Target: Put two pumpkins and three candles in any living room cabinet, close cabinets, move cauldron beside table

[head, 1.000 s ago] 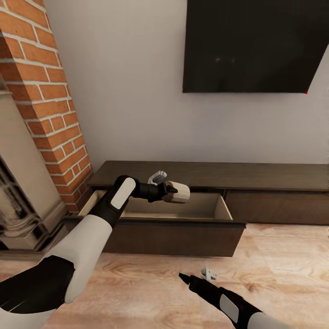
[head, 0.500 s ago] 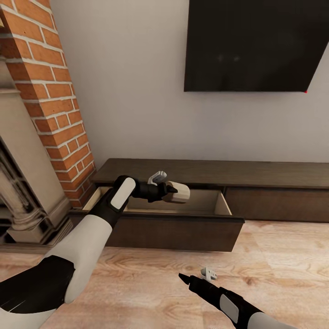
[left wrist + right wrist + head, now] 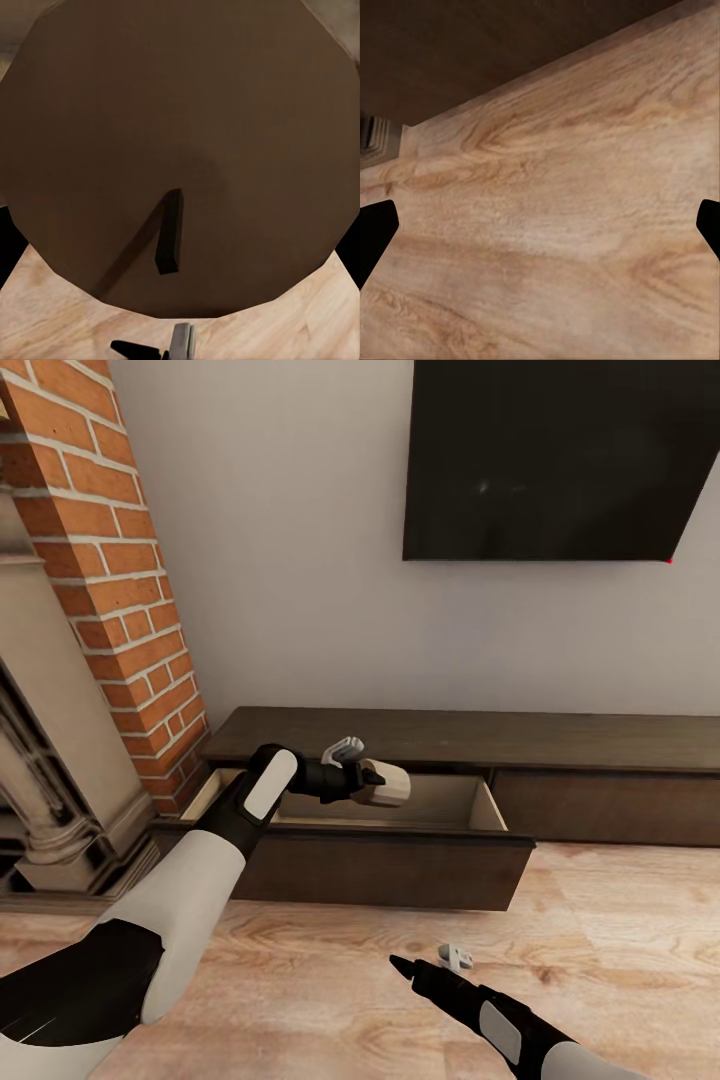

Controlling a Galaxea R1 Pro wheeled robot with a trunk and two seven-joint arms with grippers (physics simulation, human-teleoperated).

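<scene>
My left gripper (image 3: pixel 366 772) is shut on a cream-beige candle (image 3: pixel 387 785), held on its side over the open drawer (image 3: pixel 440 807) of the long dark-brown cabinet (image 3: pixel 520 740). The drawer's beige inside shows, and I see nothing lying in the part in view. In the left wrist view the candle's end face (image 3: pixel 180 135) is close up, with its dark wick (image 3: pixel 169 234). My right gripper (image 3: pixel 430 962) hangs open low over the wooden floor in front of the drawer, with nothing between its fingertips (image 3: pixel 375 232). The pumpkins, the cauldron and the table are out of view.
A brick column (image 3: pixel 110 560) and a stone fireplace surround (image 3: pixel 50 780) stand left of the cabinet. A black TV (image 3: pixel 560 460) hangs on the wall above it. The cabinet's right drawer front (image 3: pixel 610 810) is shut. Wooden floor (image 3: pixel 620 940) lies in front.
The view first shifted slightly as the camera moved. Since then my left gripper has dipped the candle a little lower over the open drawer. The right arm has barely moved.
</scene>
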